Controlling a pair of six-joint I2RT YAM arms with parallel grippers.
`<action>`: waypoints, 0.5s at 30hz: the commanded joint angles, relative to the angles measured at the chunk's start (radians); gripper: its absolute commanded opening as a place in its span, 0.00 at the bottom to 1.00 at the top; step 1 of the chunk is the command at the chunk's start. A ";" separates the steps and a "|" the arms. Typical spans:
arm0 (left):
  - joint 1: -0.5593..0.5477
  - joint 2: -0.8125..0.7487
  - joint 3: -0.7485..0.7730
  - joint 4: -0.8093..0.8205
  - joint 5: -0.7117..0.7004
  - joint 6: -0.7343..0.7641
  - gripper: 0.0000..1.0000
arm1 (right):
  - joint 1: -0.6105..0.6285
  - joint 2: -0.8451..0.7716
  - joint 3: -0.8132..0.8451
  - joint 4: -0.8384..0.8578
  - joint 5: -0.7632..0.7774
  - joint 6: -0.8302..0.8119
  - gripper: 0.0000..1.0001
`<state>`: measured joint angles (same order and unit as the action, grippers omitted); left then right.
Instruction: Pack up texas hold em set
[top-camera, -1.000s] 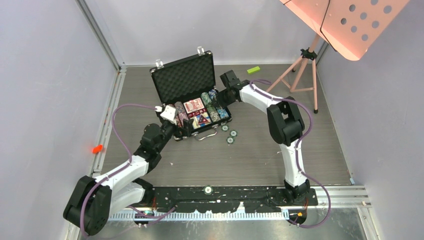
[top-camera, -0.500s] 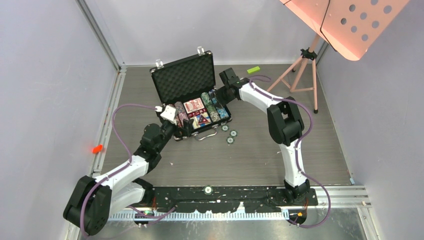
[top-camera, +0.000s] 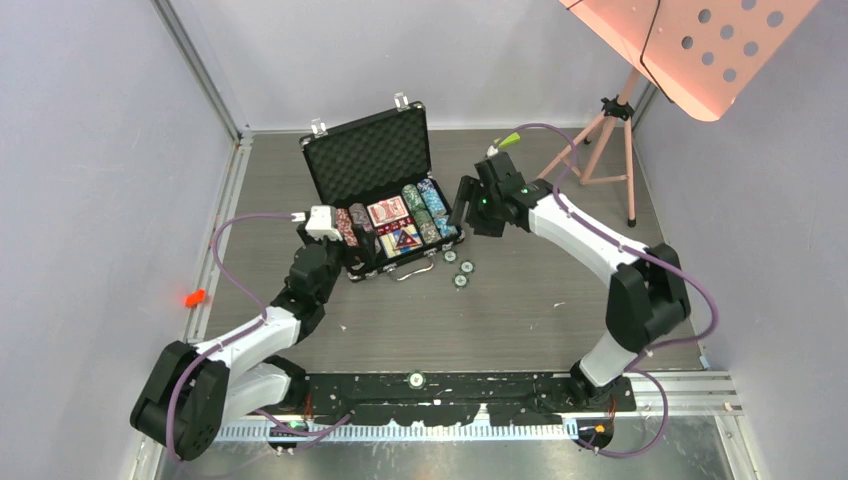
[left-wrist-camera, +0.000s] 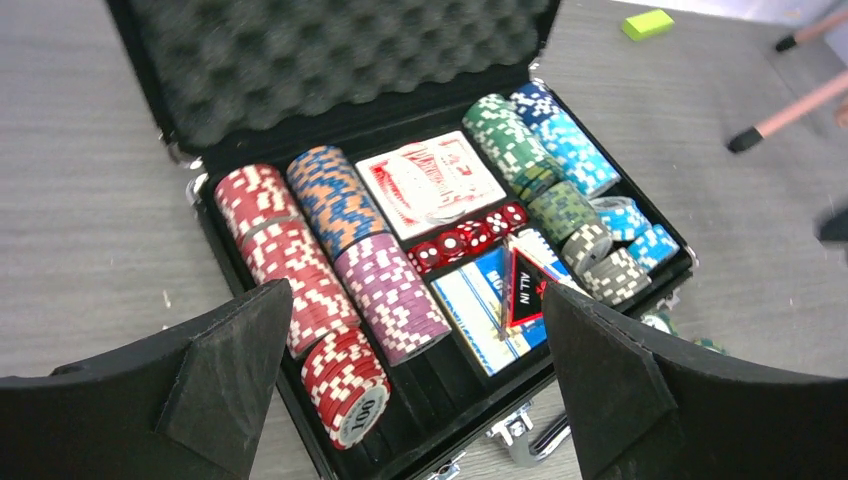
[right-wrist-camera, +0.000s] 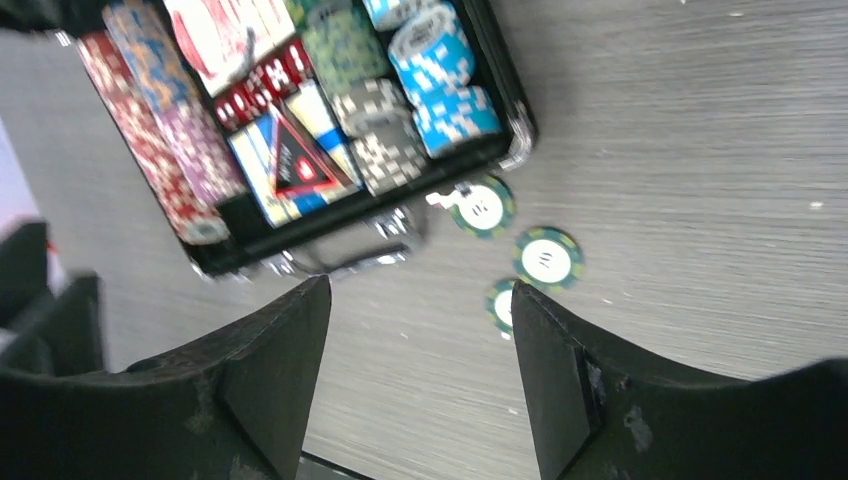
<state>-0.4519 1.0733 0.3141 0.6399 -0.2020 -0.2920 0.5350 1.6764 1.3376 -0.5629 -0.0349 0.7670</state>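
Case (top-camera: 368, 155) open, upper center of top view, lid up, foam showing. Inside: chips (left-wrist-camera: 300, 260) in rows L & R, red-backed deck (left-wrist-camera: 432, 180) in mid, red dice (left-wrist-camera: 470, 235) below it. Three loose chips (right-wrist-camera: 547, 260) on desk (top-camera: 520, 310) just below case's right front corner. L gripper (left-wrist-camera: 415, 295) at case's lower-left corner: jaws wide, empty. R gripper (right-wrist-camera: 420, 290) just right of case: jaws apart, nothing btwn.

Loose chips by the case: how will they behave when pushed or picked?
The three chips lie flat on the table and are thin, so a pinch probably can't get under an edge without tipping one first. They look rigid and smooth, so they will likely skid when pushed. They are round: stood on edge, one may roll.
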 joint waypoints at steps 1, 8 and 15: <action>-0.002 -0.028 0.045 -0.060 -0.099 -0.142 1.00 | 0.018 -0.087 -0.131 0.032 0.000 -0.324 0.71; -0.037 -0.040 0.253 -0.582 0.014 -0.202 1.00 | 0.140 -0.156 -0.239 -0.024 0.010 -0.385 0.70; -0.350 -0.100 0.340 -1.089 -0.025 -0.370 1.00 | 0.215 -0.281 -0.396 0.036 0.119 -0.294 0.71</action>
<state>-0.6437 0.9825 0.6014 -0.0711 -0.2195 -0.5301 0.7578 1.4937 0.9981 -0.5831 0.0120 0.4438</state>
